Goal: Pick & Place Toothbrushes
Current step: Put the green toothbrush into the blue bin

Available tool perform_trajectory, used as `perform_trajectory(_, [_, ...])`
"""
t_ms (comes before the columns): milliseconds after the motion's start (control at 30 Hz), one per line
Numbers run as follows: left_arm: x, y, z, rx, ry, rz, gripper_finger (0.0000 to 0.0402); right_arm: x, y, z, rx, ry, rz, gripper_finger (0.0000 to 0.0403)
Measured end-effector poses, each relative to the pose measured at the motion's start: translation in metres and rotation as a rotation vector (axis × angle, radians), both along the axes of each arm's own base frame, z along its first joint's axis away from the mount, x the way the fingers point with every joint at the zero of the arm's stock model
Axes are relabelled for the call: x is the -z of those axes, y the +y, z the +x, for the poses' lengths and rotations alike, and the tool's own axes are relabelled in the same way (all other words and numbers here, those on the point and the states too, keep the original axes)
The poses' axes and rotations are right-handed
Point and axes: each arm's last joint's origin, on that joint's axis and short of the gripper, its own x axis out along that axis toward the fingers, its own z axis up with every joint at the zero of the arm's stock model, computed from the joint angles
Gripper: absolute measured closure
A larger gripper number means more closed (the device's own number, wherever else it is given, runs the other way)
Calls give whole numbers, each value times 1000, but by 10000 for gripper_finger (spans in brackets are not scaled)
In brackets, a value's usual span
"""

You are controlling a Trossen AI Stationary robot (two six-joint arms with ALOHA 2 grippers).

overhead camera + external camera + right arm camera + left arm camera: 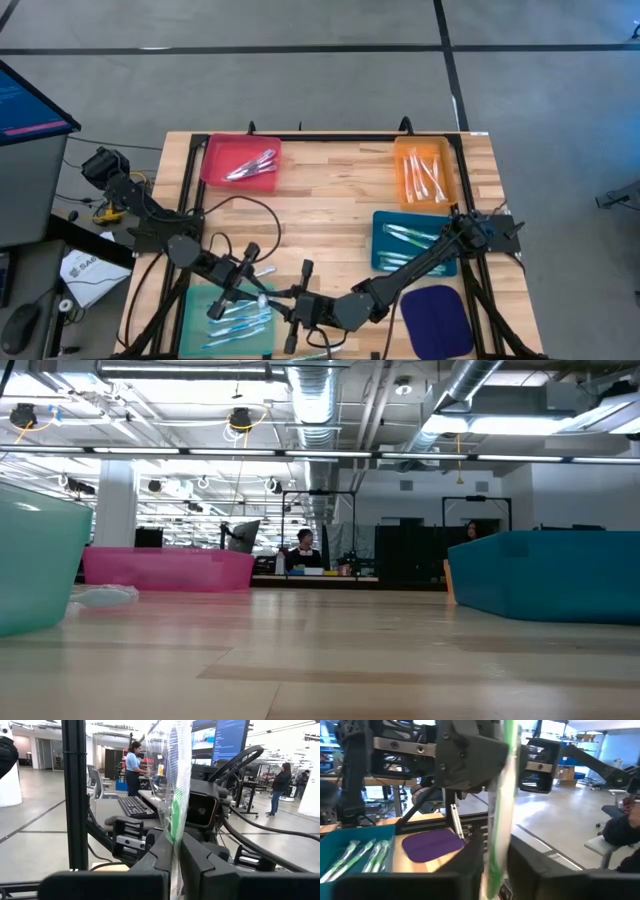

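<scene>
A toothbrush [501,805] in a clear wrapper, with green parts, stands between both grippers over the near middle of the table [266,297]. My left gripper [492,870] and my right gripper [175,865] face each other, the right shut on it, the left still closing. My left gripper [243,283] is by the light teal tray [228,318], and my right gripper [300,305] is just right of it. More toothbrushes lie in the red tray [240,163], orange tray [425,172], blue tray [412,243] and light teal tray. Neither gripper appears in the low view. My left gripper is closing on the wrapped toothbrush's lower stretch [492,851] between its two fingers, coming level from the table's left and lying across the stick. The toothbrush stands upright above the fingers, clear of the table. My right gripper pinches the same toothbrush, wrapper and all, by its lower part [173,836] between its two fingers, coming level from the table's right and lying across it. The wrapped stick [174,780] rises upright above the fingers.
A purple tray [437,320] lies at the near right with nothing in it. A loose white wrapped piece [100,595] lies on the wood beside the light teal tray [30,560]. A black frame borders the table, with cables at left. People are in the room beyond.
</scene>
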Motion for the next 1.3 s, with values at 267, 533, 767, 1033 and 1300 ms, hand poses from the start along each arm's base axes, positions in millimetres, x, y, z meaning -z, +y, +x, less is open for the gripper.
perform_trajectory(267, [0,-1,0,25,6,-5,381,0,0,0,-1,-2,8,382])
perform_trajectory(533, [1,-1,0,26,17,-12,381,0,0,0,-1,-7,38,299])
perform_trajectory(767, [0,0,-1,27,12,-12,381,-2,3,-5,95,-22,68,189])
perform_trajectory(1033, [4,1,-1,6,51,22,381,-9,15,-21,175,3,29,115])
perform_trajectory(1300, [6,2,0,-5,62,27,382,-35,39,-56,143,10,8,111])
